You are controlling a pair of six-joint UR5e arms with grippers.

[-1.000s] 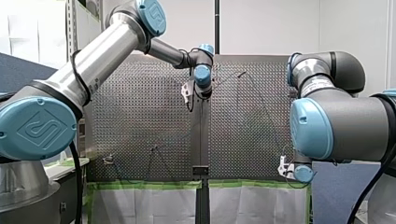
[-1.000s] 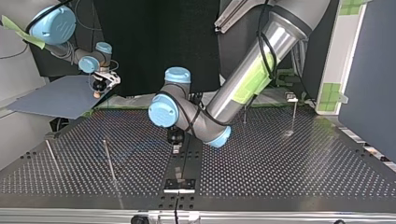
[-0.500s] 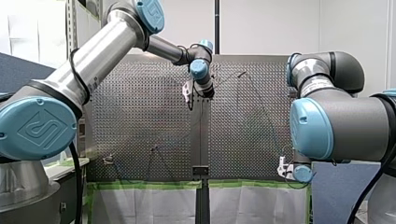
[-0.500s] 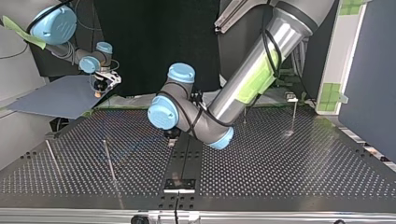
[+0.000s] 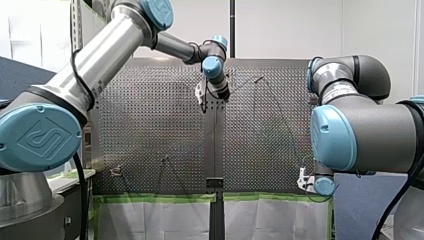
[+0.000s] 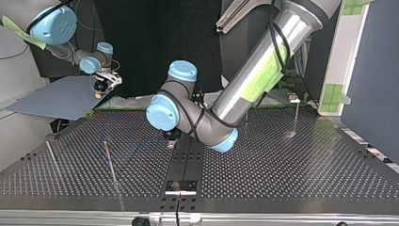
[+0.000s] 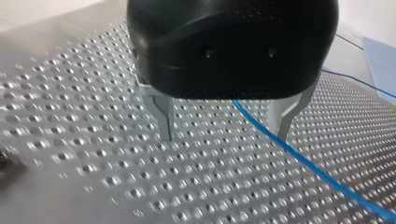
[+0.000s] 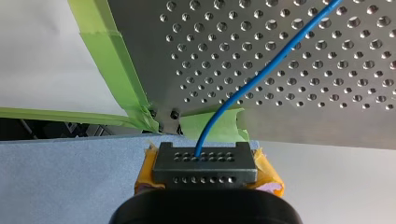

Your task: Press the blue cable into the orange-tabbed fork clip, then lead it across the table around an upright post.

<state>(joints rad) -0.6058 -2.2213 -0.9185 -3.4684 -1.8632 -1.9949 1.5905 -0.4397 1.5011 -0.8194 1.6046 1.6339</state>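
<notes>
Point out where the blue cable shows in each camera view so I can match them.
Front view: too thin to pick out surely.
Top view: blue cable, a faint line beside my left gripper, toward the view's left.
Left wrist view: cable passes between my left gripper's open fingers.
Right wrist view: cable leaves my right gripper.
Shared landmark: the perforated table.

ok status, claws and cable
Left claw open, low over the table, cable beside one finger, ungripped. Right claw shut on cable, past the table's edge. Nothing blocking that I can see.
</notes>
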